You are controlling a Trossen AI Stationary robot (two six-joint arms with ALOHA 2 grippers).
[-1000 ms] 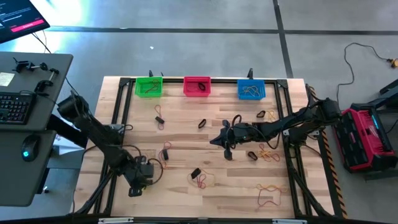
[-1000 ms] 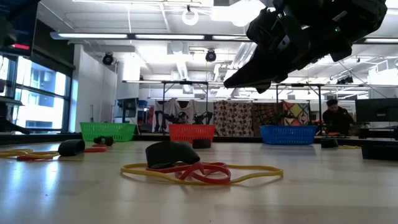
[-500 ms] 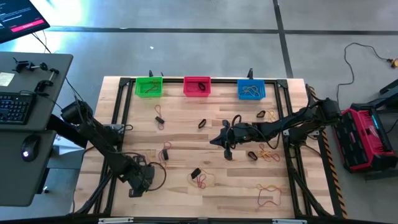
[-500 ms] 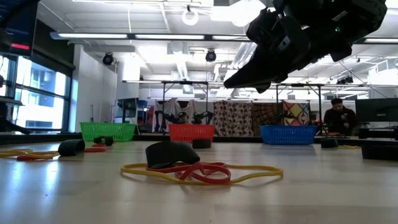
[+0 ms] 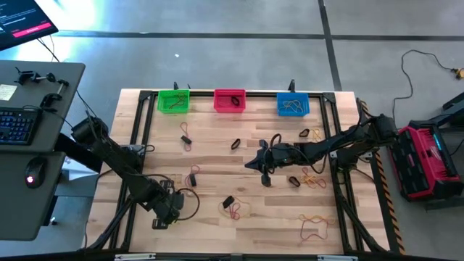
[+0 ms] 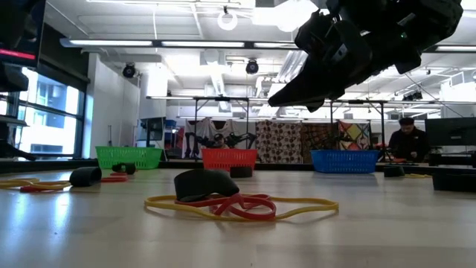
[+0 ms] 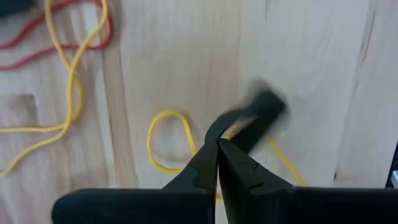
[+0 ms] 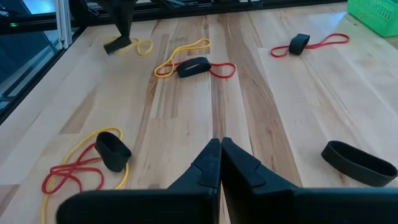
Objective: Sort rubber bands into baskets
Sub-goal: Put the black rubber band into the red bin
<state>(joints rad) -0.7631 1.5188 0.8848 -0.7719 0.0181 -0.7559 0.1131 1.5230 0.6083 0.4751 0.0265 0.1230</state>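
Baskets line the table (image 5: pixel 217 156) far edge: green basket (image 5: pixel 173 101), red basket (image 5: pixel 230 100), blue basket (image 5: pixel 293 104). Right gripper (image 5: pixel 254 164) hovers mid-table, fingers clenched on nothing. Left gripper (image 7: pixel 217 144) (near front-left corner) pinches a black band (image 7: pixel 249 116) above a yellow band (image 7: pixel 168 140), other rubber bands (image 5: pixel 312 177) scattered.
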